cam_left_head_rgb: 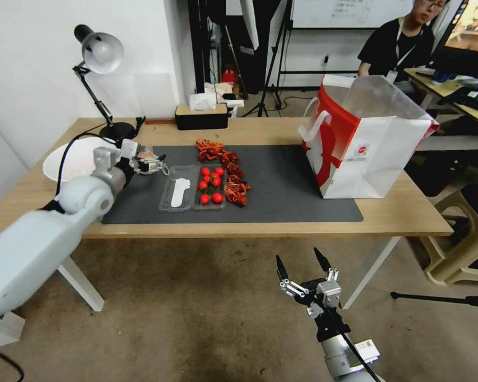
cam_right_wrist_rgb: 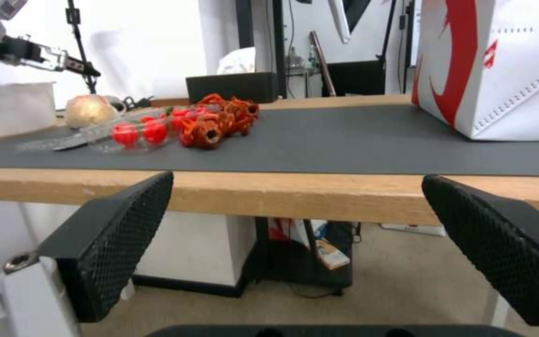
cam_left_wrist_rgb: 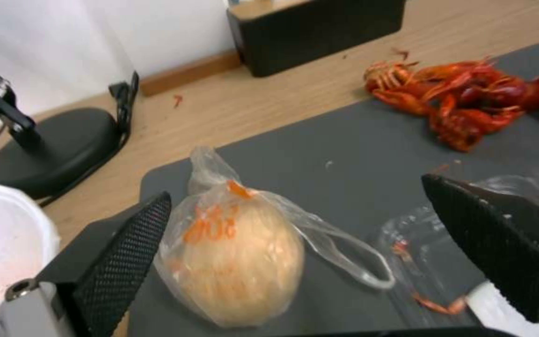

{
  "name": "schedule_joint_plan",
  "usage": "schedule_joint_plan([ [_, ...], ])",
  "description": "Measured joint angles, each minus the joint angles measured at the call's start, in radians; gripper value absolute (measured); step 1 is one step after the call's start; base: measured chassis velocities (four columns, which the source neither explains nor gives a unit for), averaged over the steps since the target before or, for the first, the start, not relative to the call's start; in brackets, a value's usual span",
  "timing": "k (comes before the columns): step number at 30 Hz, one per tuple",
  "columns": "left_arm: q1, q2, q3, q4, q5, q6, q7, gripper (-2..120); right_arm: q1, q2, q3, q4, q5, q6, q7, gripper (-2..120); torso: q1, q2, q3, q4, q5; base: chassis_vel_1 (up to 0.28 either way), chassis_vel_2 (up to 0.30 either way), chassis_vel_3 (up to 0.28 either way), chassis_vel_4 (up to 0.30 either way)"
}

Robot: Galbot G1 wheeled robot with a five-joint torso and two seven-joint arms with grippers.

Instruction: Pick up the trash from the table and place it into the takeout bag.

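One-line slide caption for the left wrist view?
Open left gripper hovers over the clear bag with beige lump on the dark grey mat, crayfish shells beyond.

our left arm (cam_left_head_rgb: 63, 212) wears a smooth white-grey shell with rounded joints, a black cable looping along it to a silver metal wrist. our left gripper (cam_left_head_rgb: 153, 162) and right gripper (cam_left_head_rgb: 302, 265) carry tapered black fingers with cross-hatched pads (cam_right_wrist_rgb: 120, 243), on silver linkages studded with small screws. a white label sits on the right forearm.
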Motion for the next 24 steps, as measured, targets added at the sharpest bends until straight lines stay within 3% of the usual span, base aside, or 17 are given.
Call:
schedule_joint_plan([
  [3,-0.132,-0.046,0.063,0.106,-0.019,0.123,0.014,100,-0.002,-0.007,0.012,-0.005,0.005,0.003,0.0,100,0.0,0.0,0.0,0.0001,0.0005,0.0,0.0,0.0,0.0],
  [14,-0.248,-0.107,0.122,0.237,0.004,0.266,0.028,100,0.008,-0.014,0.016,-0.012,0.013,0.007,-0.001,100,0.0,0.0,0.0,0.0003,0.0004,0.0,0.0,0.0,0.0],
  [24,-0.255,-0.125,0.139,0.289,0.007,0.293,0.045,100,0.008,-0.008,0.013,-0.017,0.013,0.009,-0.002,100,0.0,0.0,0.0,0.0001,0.0003,0.0,0.0,0.0,0.0],
])
